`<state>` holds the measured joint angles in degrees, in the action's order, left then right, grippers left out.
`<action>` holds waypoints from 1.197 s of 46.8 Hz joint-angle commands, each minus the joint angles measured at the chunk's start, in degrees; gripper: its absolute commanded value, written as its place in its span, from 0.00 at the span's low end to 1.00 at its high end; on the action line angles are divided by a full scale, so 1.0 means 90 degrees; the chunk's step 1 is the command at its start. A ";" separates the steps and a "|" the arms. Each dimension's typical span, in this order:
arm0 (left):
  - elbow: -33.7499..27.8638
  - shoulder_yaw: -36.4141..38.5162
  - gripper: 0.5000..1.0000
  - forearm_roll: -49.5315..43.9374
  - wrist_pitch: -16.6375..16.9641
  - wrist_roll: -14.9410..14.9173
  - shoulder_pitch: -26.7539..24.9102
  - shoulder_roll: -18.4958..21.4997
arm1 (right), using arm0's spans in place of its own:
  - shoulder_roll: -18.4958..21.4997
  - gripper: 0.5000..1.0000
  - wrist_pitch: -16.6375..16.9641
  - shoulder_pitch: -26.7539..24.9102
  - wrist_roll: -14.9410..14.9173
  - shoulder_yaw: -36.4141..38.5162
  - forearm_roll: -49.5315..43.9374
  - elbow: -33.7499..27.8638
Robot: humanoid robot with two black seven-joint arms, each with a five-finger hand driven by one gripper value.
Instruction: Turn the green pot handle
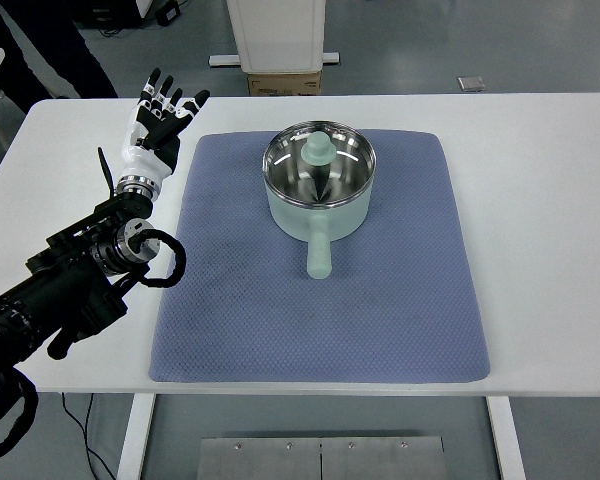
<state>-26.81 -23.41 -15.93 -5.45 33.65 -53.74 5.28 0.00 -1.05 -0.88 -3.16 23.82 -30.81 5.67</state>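
Observation:
A pale green pot [319, 185] with a shiny steel inside stands on a blue mat [320, 290] in the middle of the table. Its green handle [319, 254] points toward the table's near edge. A green knob [317, 150] shows inside the pot near its middle. My left hand [159, 118] is raised over the table to the left of the mat, fingers spread, holding nothing, well apart from the pot. My right arm is out of view.
The white table [540, 200] extends right of the mat. A cardboard box [283, 83] and a white stand sit on the floor beyond the far edge. A person's dark-clothed legs [40, 50] show at the top left.

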 commanded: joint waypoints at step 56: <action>-0.0078 0.0082 1.00 0.4503 -0.1386 -0.0438 -0.0864 0.1513 | 0.0000 1.00 0.0000 0.0000 0.0000 0.0000 -0.0005 0.0005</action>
<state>-27.45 -22.74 21.64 -17.39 29.69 -60.64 17.78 0.00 -1.05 -0.88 -3.16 23.82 -30.81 5.63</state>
